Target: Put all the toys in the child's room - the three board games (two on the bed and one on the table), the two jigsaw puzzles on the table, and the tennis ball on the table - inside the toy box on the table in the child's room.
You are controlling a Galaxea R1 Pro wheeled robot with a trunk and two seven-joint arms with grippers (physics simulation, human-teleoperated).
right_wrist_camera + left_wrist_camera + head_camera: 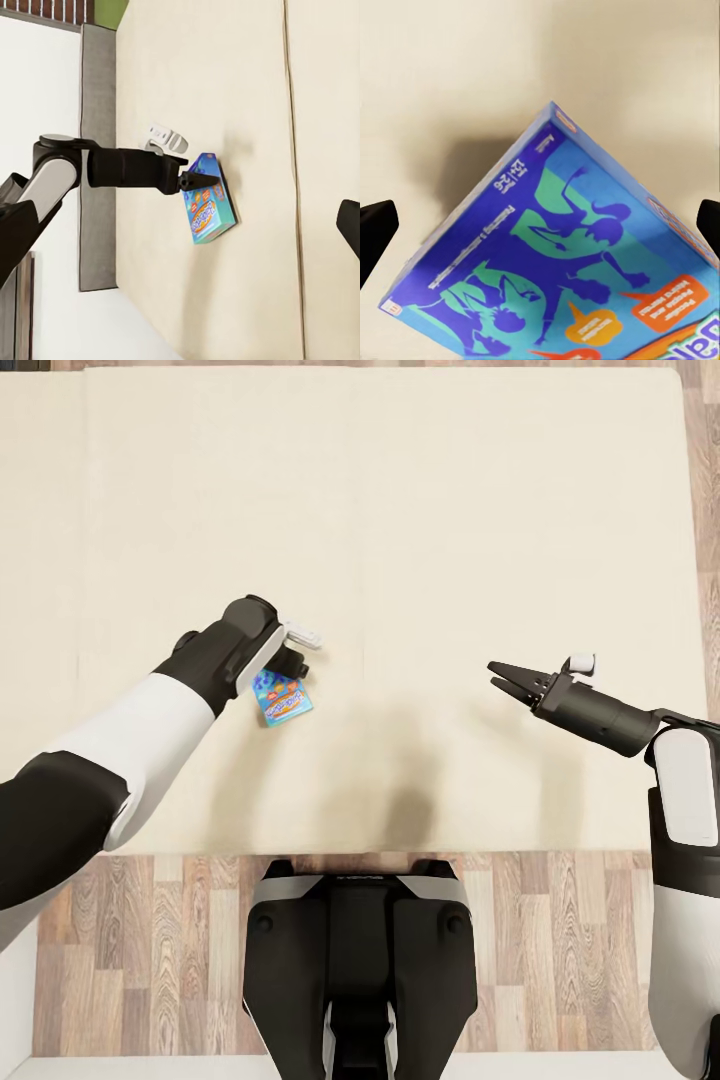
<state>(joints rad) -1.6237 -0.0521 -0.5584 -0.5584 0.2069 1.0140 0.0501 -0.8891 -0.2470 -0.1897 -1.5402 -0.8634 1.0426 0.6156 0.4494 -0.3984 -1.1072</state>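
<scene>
Left claw (296, 667) grips blue cartoon-print board game (281, 698), tilted.

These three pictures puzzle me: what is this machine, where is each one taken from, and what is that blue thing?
It is a two-armed robot in a computer simulation. The large picture looks down from its head over a beige bed. The other two come from cameras near each wrist. The blue thing is a board game box. The left tool is at the box, its fingers either side of it; whether it grips is unclear. The right tool hangs open above the mattress, holding nothing. The wooden floor lies below.
</scene>
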